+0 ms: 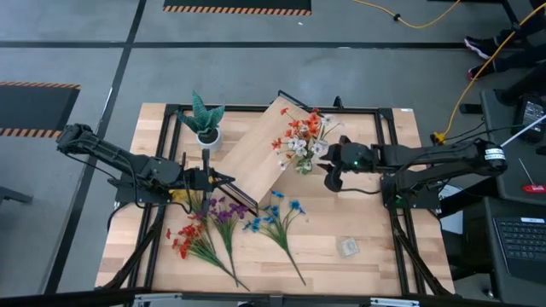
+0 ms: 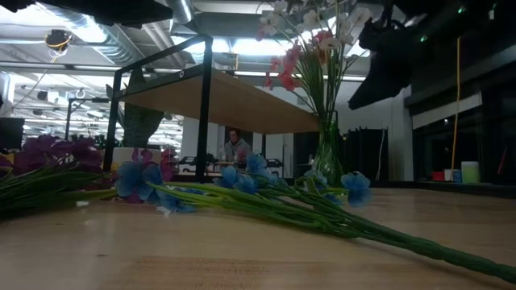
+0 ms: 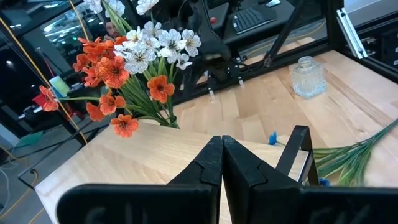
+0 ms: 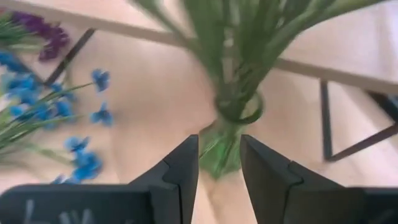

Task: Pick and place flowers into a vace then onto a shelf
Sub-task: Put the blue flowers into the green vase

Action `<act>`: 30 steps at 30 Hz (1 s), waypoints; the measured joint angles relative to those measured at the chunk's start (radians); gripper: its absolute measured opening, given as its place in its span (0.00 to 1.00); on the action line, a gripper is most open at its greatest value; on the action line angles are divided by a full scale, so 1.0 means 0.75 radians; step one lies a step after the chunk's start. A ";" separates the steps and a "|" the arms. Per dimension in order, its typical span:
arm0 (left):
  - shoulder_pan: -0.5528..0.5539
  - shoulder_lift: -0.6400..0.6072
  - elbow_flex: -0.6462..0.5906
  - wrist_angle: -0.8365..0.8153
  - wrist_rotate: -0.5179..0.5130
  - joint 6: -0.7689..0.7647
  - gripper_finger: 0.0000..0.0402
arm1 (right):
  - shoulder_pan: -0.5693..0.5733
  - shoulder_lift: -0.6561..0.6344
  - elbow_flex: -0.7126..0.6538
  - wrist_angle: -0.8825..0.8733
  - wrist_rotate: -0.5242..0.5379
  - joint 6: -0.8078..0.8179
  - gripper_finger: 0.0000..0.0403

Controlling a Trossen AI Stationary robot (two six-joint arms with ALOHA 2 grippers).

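- The right gripper (image 4: 219, 163) has its fingers (image 4: 181, 168) partly open, both just short of the narrow green vase (image 4: 219, 149)
- From above, the right gripper (image 1: 333, 179) sits at the corner of the shelf (image 1: 256, 153), with the vase (image 1: 304, 165) just beside it
- The vase holds a bunch of orange and white flowers (image 1: 303, 136) whose blossoms spread over the shelf's end
- The left gripper (image 3: 222, 163) has its fingers pressed together and empty, level with the shelf board (image 3: 124, 162) at its near edge
- Red (image 1: 189, 234), purple (image 1: 223, 211) and blue flowers (image 1: 277, 215) lie flat on the desk (image 1: 367, 273), well apart from both grippers
- The level view shows the vase (image 2: 326, 153) upright on the desk below the raised shelf (image 2: 226, 101), which the overhead view does not make plain
- The left wrist view shows a small clear glass jar (image 3: 309, 76) on the desk, and the bouquet (image 3: 134, 65) rising past the board
- A spiky green plant in a white pot (image 1: 206, 124) stands at the shelf's other side
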 joint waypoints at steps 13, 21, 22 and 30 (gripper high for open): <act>-0.001 0.000 -0.001 0.000 0.000 0.001 0.01 | 0.477 0.007 0.139 -0.218 0.240 0.343 0.09; 0.000 0.000 -0.001 0.003 0.000 0.003 0.01 | 0.668 0.201 0.272 -0.316 0.293 0.523 0.02; 0.000 0.000 0.000 0.003 0.000 0.003 0.01 | 0.684 0.247 0.313 -0.372 0.292 0.554 0.01; 0.000 0.000 -0.001 0.004 0.000 0.003 0.01 | 0.816 0.582 0.665 -0.743 0.289 0.847 0.01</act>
